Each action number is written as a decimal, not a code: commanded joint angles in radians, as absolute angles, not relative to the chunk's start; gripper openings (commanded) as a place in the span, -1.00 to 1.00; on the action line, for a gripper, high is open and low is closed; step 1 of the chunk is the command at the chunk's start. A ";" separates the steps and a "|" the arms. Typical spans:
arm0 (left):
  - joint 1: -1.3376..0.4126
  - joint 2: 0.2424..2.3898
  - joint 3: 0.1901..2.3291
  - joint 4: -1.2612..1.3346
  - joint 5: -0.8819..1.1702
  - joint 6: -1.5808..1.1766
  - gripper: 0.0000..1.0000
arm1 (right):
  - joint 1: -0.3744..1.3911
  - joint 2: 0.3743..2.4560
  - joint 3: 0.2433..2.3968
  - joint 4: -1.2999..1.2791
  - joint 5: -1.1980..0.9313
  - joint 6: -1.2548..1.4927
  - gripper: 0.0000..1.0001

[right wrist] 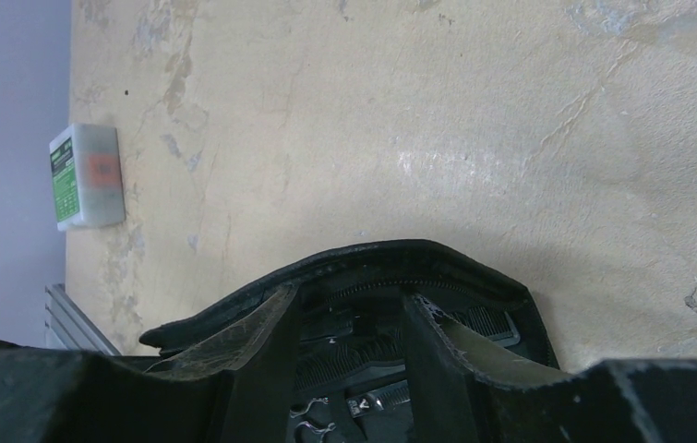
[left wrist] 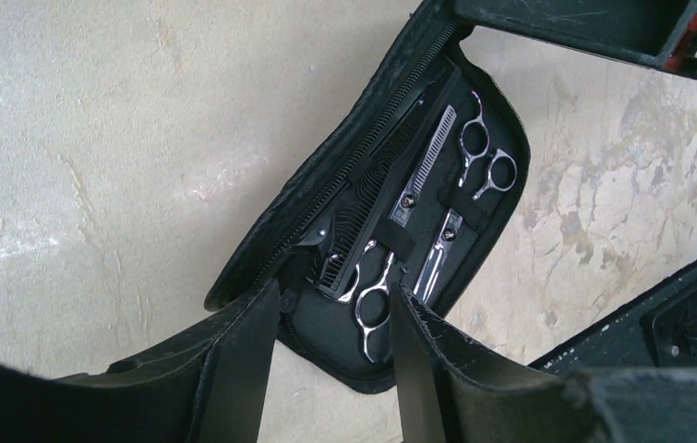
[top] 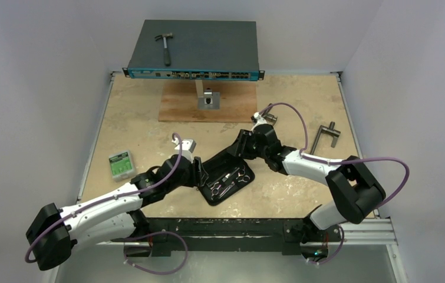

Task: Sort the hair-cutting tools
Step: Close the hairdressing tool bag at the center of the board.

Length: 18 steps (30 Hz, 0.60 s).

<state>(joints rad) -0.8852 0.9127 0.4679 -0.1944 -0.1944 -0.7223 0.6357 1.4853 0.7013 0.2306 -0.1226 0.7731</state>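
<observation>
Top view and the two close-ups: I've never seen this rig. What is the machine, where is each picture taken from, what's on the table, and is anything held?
Two robot arms, the left arm and the right arm, are bolted at the near edge of the table. The wide picture comes from a fixed camera above and behind them. Each close-up comes from a wrist camera, so the left fingers or right fingers show at the bottom. Both hang over an open black case that holds two scissors and a comb. Both pairs of fingers stand apart, with nothing pinched. Elsewhere lie a green box and a hammer.
</observation>
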 commanded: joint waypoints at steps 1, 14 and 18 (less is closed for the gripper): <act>-0.893 0.953 0.520 -0.159 -0.238 -0.728 -0.07 | 0.633 1.449 0.720 0.221 -0.114 0.752 -0.16; -0.908 1.052 0.567 -0.218 -0.318 -0.736 -0.19 | 0.634 1.443 0.718 0.218 -0.111 0.744 -0.19; -0.908 1.059 0.566 -0.244 -0.382 -0.770 -0.25 | 0.634 1.426 0.705 0.206 -0.084 0.742 -0.18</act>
